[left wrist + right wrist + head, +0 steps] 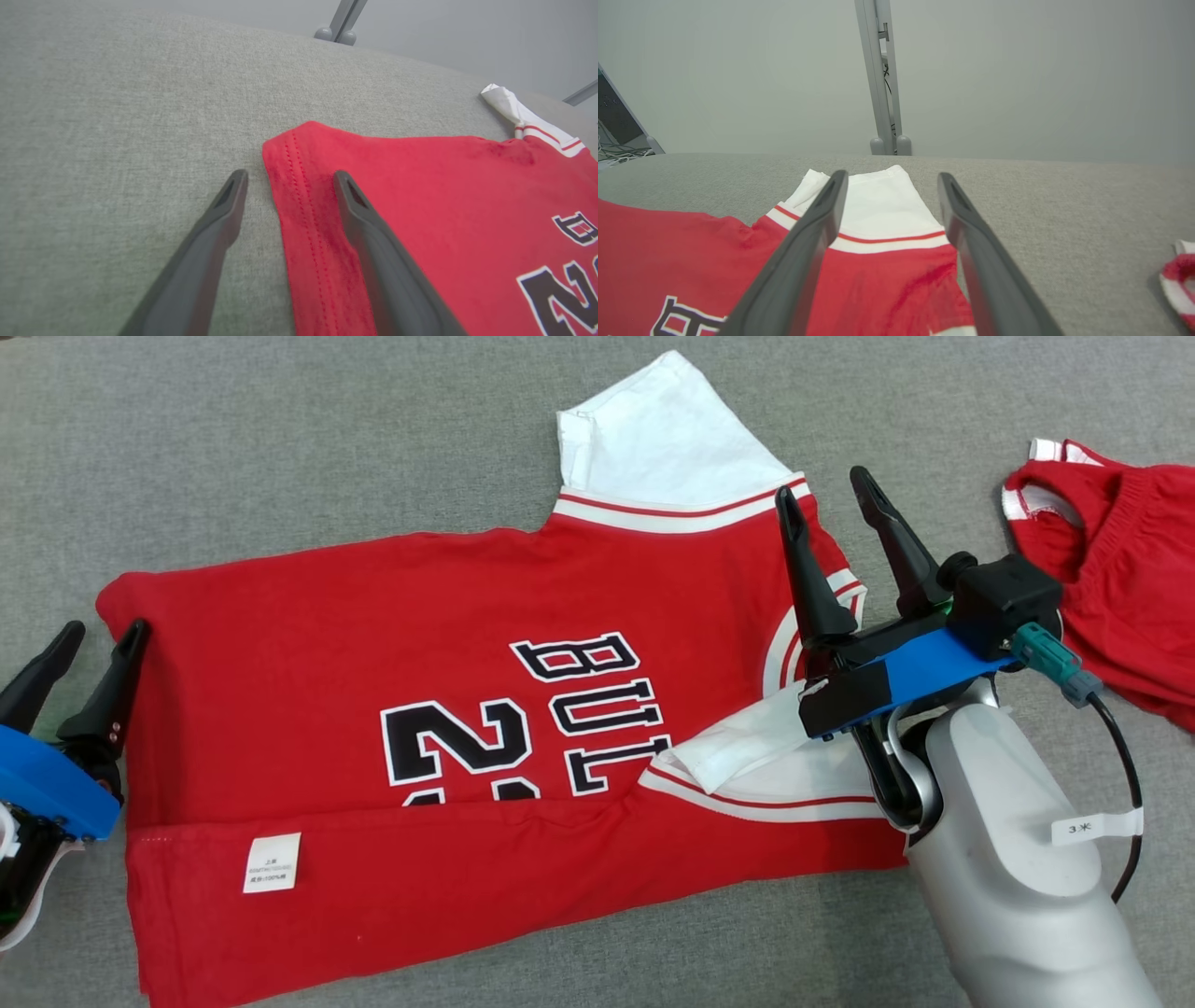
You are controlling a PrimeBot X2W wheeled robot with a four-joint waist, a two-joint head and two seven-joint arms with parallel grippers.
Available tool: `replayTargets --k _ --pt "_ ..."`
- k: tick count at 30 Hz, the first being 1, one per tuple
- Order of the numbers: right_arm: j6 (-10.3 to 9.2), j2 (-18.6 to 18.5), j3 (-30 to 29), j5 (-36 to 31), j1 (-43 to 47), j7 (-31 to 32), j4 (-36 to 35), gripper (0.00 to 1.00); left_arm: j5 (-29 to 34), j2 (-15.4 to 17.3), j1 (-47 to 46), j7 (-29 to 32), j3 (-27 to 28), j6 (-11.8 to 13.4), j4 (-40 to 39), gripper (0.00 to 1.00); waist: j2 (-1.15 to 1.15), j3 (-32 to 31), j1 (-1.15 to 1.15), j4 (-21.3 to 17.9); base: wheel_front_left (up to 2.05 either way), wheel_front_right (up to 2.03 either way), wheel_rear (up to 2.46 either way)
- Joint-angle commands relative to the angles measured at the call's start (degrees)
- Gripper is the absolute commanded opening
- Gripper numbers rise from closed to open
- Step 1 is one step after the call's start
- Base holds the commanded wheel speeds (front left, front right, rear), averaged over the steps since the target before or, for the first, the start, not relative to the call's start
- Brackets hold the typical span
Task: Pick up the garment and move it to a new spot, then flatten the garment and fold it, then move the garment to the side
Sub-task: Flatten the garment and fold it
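Jersey [373,653] lies flat mid-tabletop [280,448], hem to the left and collar to the right. Its near long side is turned over onto the front, exposing the inside face and a white label [272,863]. The near sleeve [747,756] is tucked in with it.

Judged: first lengthwise fold made, far side outstanding. The far sleeve [653,429] is spread toward the far edge.

Left gripper [105,629] is apart and empty, straddling the hem's far corner with one finger over bare tabletop and one over cloth, placed to pinch it. Right gripper [822,485] is apart and empty, poised over the far shoulder.

Jersey is thin, limp red knit with a double-stitched hem and white striped trim. Tabletop is coarse grey weave. A second garment [1111,579] lies bunched toward the right edge, apart from the jersey.
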Motion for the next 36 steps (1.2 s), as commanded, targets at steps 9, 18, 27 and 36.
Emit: replayTargets --k 9,18,27,36 --pt "0.00 -0.23 0.19 0.41 2.22 -0.02 -1.77 1.00 1.21 -3.28 -3.85 -1.07 -1.55 0.08 8.52 1.00 -0.01 0.02 0.00 -1.05 0.00 0.00 0.00" --pt "0.00 -0.23 -0.38 0.48 3.70 -0.02 -2.27 1.00 1.89 -7.00 -3.69 -0.89 -3.00 0.08 11.52 0.46 -0.01 -0.41 0.00 -1.64 0.00 0.00 0.00" --pt "0.00 -0.24 -2.64 -0.72 2.69 -0.02 -0.52 1.00 5.47 -9.76 -3.06 -0.99 0.21 0.08 14.75 0.00 -0.01 -2.79 0.00 -0.36 0.00 0.00 0.00" --pt "0.00 -0.24 -5.24 -2.48 0.82 -0.02 3.09 1.00 15.44 -14.93 1.62 -1.06 13.27 0.08 13.07 0.00 -0.01 -5.27 0.00 2.33 0.00 0.00 0.00"
